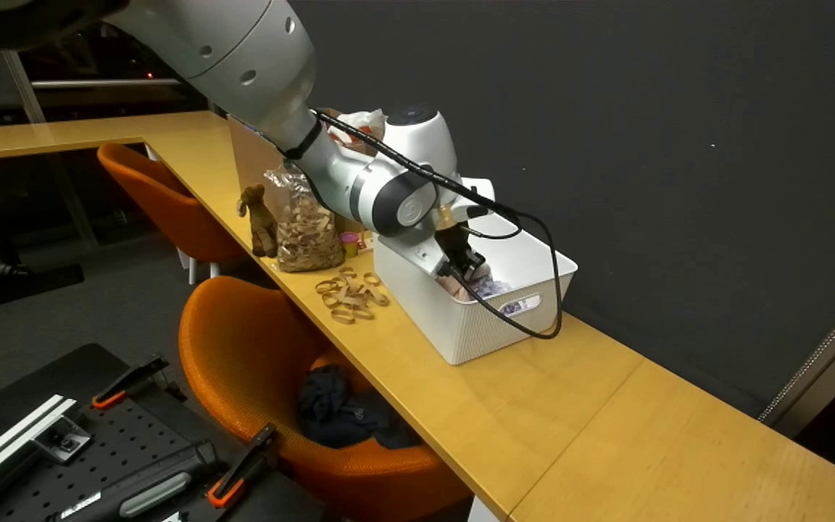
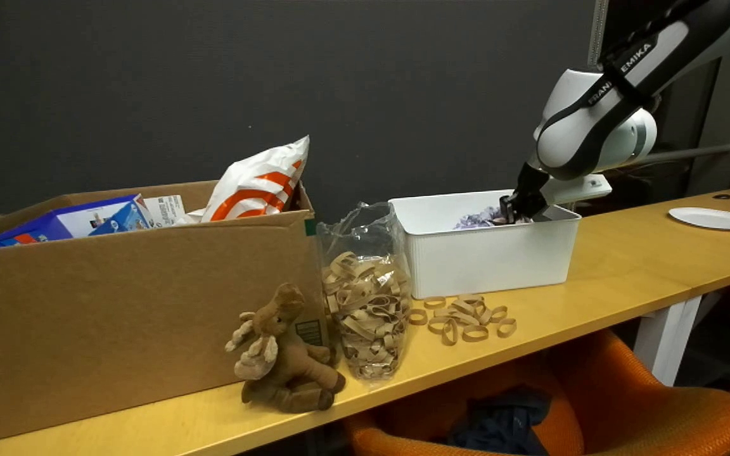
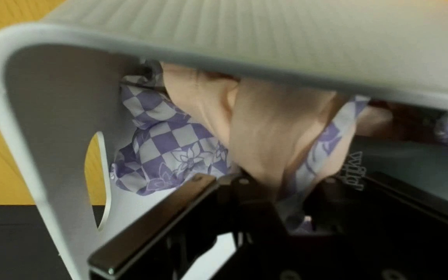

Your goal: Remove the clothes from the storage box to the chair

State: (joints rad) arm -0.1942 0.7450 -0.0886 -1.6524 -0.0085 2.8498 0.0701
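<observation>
The white storage box stands on the table and also shows in an exterior view and the wrist view. Inside lie purple-and-white checked cloth and peach cloth, bunched together; I cannot tell if they are one garment. The purple part shows in an exterior view. My gripper reaches down into the box, closing on the bunched peach cloth. It shows in both exterior views. The orange chair holds a dark garment.
Loose tan bands lie beside the box. A clear bag of bands, a plush moose and a cardboard box stand along the table. A white plate lies beyond. A dark wall runs behind the box.
</observation>
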